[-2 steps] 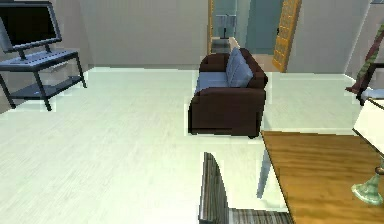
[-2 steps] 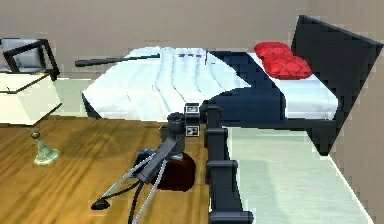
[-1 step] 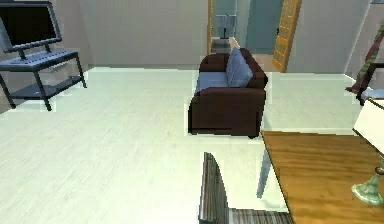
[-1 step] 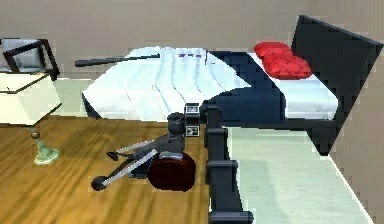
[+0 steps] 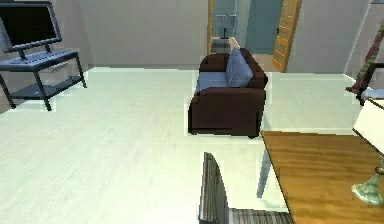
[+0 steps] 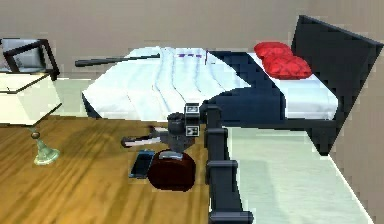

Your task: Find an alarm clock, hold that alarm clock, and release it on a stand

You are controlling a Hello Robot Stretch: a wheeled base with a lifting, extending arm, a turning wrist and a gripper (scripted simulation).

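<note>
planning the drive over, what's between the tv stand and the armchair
Bare pale floor lies between the tv stand and the armchair, with nothing standing on that stretch; this shows in the forward view.

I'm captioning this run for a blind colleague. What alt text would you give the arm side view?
The robot's dark arm extends by a wooden table, its gripper near a dark red rounded object and a flat dark phone-like slab. Beyond stands a bed with white and navy bedding and red pillows.
</note>
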